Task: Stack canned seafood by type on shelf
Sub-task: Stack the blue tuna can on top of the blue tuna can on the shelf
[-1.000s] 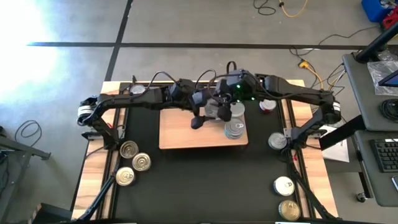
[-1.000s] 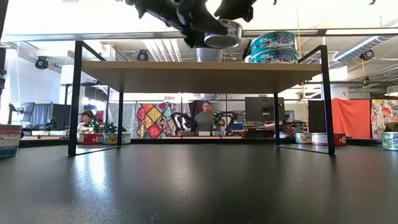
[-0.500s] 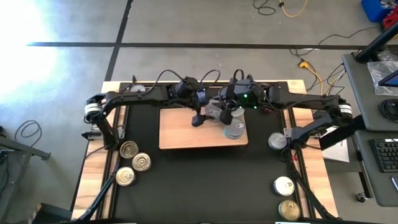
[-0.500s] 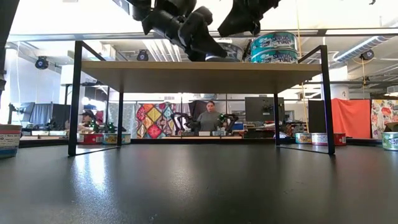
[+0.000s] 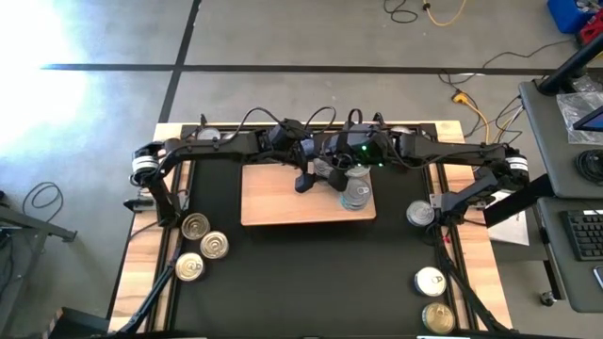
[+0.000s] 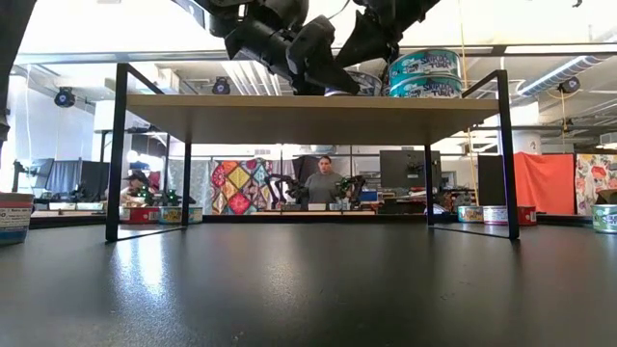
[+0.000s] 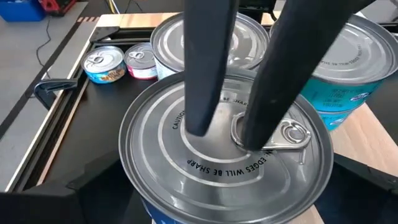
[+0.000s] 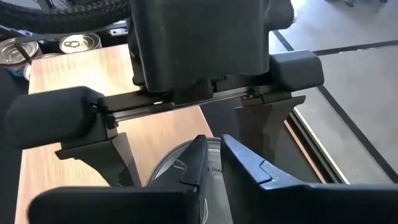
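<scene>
You see loose tins on the black surface (image 5: 311,273) nearest you: three gold-lidded ones (image 5: 202,247) at the left and a silver-lidded one above a gold one (image 5: 431,299) at the right. Another silver tin (image 5: 420,214) sits just beside the shelf's right edge. The shelf (image 5: 273,205), a pale wood board on black legs, carries a stack of teal-labelled tins (image 6: 424,73) near its right end. Just beside that stack stands a silver tin (image 7: 227,149) with a pull-tab lid. Your left gripper (image 5: 320,173) straddles this tin with its fingers (image 8: 81,134) spread wide at either side. Your right gripper (image 7: 227,124) reaches in from the right, its fingers nearly together, tips pressing down on the lid beside the tab. Both arms stretch inward from the surface's far corners, meeting over the shelf.
</scene>
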